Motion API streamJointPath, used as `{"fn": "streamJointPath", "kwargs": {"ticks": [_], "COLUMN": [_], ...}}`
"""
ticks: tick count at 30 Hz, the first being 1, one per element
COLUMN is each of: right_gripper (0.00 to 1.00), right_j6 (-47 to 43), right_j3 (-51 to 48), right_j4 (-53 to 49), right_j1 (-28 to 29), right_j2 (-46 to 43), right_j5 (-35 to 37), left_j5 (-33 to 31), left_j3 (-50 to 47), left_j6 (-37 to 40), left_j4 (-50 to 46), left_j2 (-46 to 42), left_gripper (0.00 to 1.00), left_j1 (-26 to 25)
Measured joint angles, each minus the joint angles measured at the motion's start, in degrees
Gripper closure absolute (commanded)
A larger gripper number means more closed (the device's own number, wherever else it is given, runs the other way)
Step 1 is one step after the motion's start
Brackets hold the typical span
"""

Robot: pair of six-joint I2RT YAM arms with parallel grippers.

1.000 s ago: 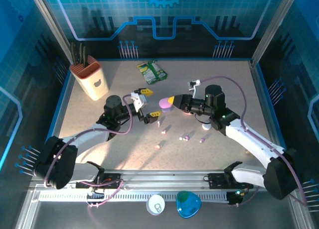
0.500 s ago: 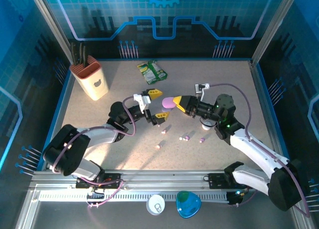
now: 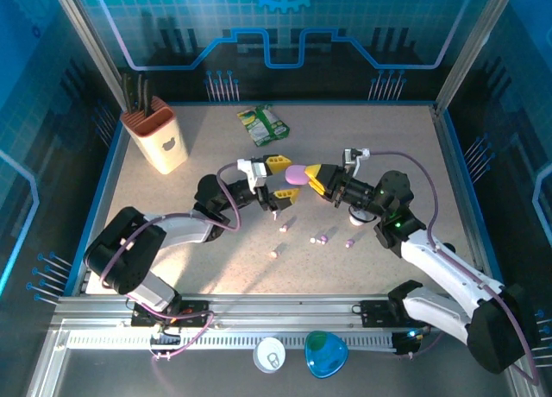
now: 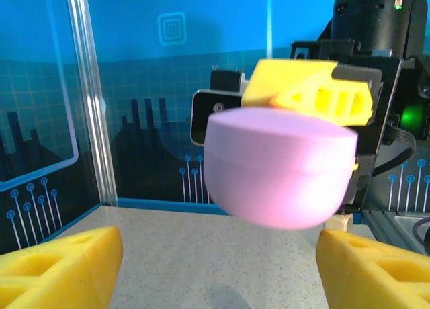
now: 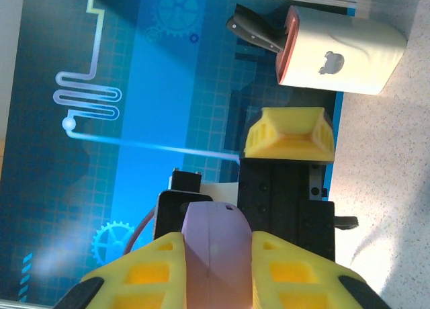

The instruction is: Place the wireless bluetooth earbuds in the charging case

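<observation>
Holding the charging case point(image 3: 294, 173) point(image 4: 279, 168) point(image 5: 216, 248) up in the air, the right gripper point(image 3: 312, 178) point(image 5: 216, 272) has its 2 yellow fingers point(image 5: 138, 275) squeezed tight on it, 1 on each flat side. The case is light purple, smooth and round like a pebble, with a thin line running around its middle. Its lid is shut. It hangs over the middle of the tabletop point(image 3: 216, 259) and does not touch it.

The left gripper point(image 3: 279, 180) point(image 4: 218, 275) points at the case from the other side. Its 2 yellow fingers point(image 4: 64, 269) are spread wide apart and grab nothing. They are blocky, with little square holes in them. In the left wrist view the case sits up between them, and they do not touch it.

Tiny earbuds point(image 3: 323, 238) lie loose on the tabletop, just below the 2 grippers. They are small stick shapes in white, pink and purple, set a little apart from each other. None is in the purple case.

The tabletop is pale and speckled, like stone. A cream knife block point(image 3: 159, 138) point(image 5: 342, 50) with black handles stands at the far left corner. A flat green packet point(image 3: 263, 125) lies near the far edge. Something small, white and round point(image 3: 356, 217) sits under the right arm.
</observation>
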Motion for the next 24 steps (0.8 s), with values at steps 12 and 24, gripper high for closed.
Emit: {"fn": "streamJointPath", "kwargs": {"ticks": [12, 24], "right_gripper": [0.91, 0.91], "right_j6": [1.2, 0.7], "right_j3": [-0.5, -0.5], "right_j4": [1.0, 0.9], "right_j1": [0.5, 0.4], "right_j2": [1.7, 1.8], "right_j5": [1.0, 1.0], "left_j5": [1.9, 3.3], "left_j3": [2.0, 2.6], "left_j6": [-2.7, -4.3], "left_j4": [0.5, 0.7], "left_j2": [2.2, 2.3], "left_gripper": [0.39, 0.46], "left_j1": [-1.0, -1.2]}}
